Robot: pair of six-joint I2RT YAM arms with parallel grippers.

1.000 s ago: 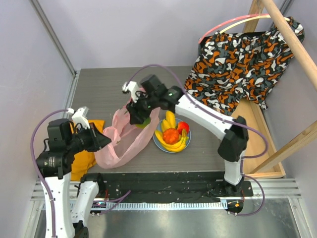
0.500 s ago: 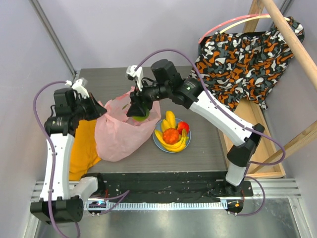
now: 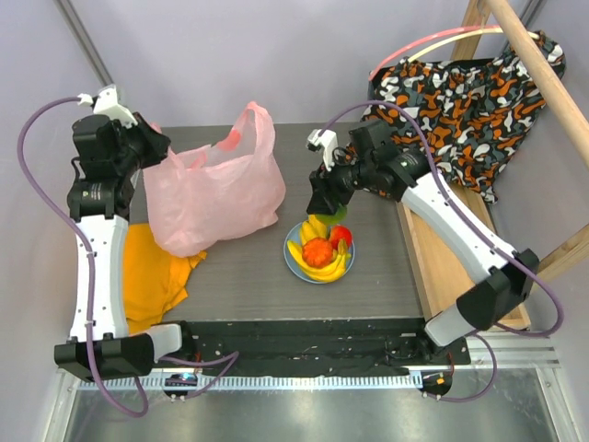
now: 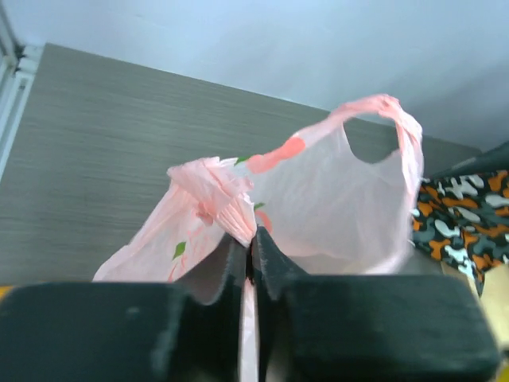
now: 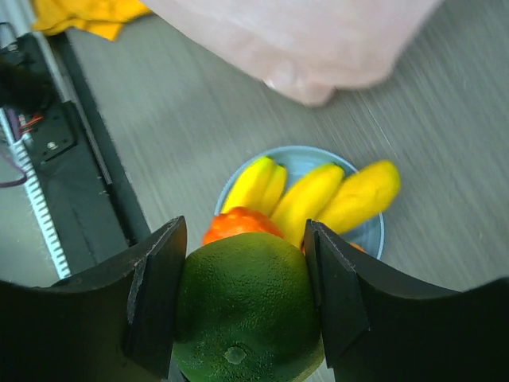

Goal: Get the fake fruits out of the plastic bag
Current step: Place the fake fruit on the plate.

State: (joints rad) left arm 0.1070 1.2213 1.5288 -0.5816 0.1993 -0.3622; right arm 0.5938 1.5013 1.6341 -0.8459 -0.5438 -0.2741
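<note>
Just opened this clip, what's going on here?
The left pincer is shut on bunched plastic at the top of the pink plastic bag, holding it upright. The right pincer grips a green round fruit over the light-blue plate, where the banana bunch, the orange ridged fruit and the red fruit already lie. The green one is not yet released.

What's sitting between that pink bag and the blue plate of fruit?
Nothing: only bare grey table separates the pink bag from the plate. The overhead view shows the gap, and the right wrist view confirms it.
</note>
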